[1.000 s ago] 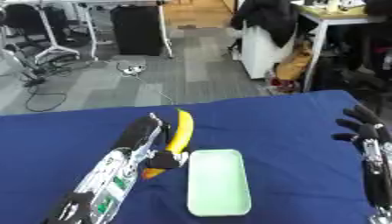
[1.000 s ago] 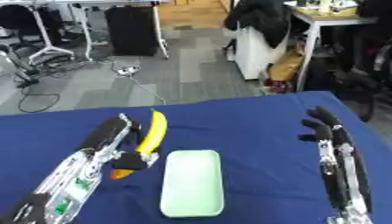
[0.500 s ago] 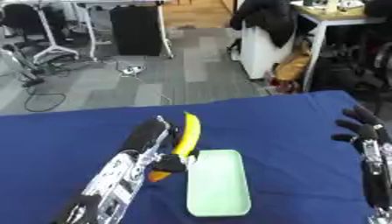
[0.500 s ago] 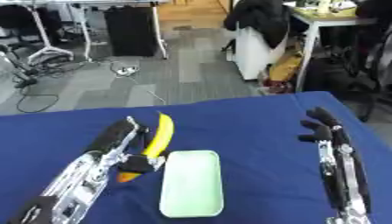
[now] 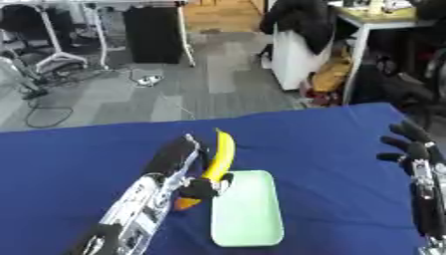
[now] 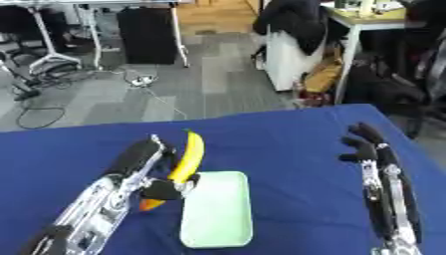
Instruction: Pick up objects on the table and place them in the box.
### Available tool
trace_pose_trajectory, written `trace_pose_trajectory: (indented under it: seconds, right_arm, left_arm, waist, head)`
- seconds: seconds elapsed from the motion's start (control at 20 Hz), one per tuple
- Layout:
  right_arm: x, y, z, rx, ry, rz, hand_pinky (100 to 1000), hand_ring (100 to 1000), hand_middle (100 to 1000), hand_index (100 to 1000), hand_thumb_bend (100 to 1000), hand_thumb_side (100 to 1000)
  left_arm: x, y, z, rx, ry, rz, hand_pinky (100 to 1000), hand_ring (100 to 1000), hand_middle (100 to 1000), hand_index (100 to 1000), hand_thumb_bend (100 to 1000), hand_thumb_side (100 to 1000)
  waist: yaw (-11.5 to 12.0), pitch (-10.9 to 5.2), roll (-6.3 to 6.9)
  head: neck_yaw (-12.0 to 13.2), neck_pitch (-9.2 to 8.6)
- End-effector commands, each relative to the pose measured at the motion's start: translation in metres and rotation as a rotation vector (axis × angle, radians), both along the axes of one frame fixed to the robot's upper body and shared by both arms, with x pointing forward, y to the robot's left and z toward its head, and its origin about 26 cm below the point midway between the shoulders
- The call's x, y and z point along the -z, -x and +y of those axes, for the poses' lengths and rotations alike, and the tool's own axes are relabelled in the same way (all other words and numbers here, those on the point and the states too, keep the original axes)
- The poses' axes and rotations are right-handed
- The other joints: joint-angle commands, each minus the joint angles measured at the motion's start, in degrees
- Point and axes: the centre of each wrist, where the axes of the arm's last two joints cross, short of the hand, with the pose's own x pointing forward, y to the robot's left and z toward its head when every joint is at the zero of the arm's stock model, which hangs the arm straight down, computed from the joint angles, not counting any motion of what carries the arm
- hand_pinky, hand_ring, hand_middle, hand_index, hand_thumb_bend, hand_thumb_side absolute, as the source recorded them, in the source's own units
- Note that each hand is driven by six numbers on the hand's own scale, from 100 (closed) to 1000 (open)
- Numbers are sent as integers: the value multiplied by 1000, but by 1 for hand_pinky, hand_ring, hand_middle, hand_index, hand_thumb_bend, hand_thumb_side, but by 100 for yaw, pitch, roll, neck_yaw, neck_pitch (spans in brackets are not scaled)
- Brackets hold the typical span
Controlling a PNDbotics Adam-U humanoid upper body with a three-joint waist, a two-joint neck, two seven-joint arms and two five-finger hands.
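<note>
My left hand [image 5: 178,164] is shut on a yellow banana [image 5: 219,155], held tilted with its tip pointing away, at the left edge of a pale green box [image 5: 247,214]. An orange bit [image 5: 184,203] shows under the hand, beside the box. The box lies flat on the blue table [image 5: 322,144] and looks hollow inside. My right hand [image 6: 369,147] stands at the right, fingers straight and open, holding nothing, well apart from the box.
Beyond the table's far edge lies a grey office floor with cables [image 5: 148,79], chair bases [image 5: 52,60], a black cabinet [image 5: 153,32] and a white desk leg with bags [image 5: 331,74]. Blue tabletop stretches between the box and my right hand.
My left hand has carried the banana rightward, from beside the box to over its left edge. The right hand has stayed in place.
</note>
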Motion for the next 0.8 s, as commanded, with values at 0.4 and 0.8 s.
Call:
trace_pose_trajectory:
  seconds: [0.4,0.8]
  right_arm:
    - [-14,-1,5,-26,5,-45,650,783,818,923,100,877]
    - [-17,-1,8,-38,6,-57,651,783,818,924,100,877]
  left_arm:
    - [-9,-1,-12,25,-11,-31,361,131,208,371,157,425]
    - [-3,-3,-18,31,-27,-24,364,132,209,371,156,424]
  waist:
    - [-95,-40,-64]
    - [-166,-8,-98]
  head:
    - [87,-126]
    - [150,-173]
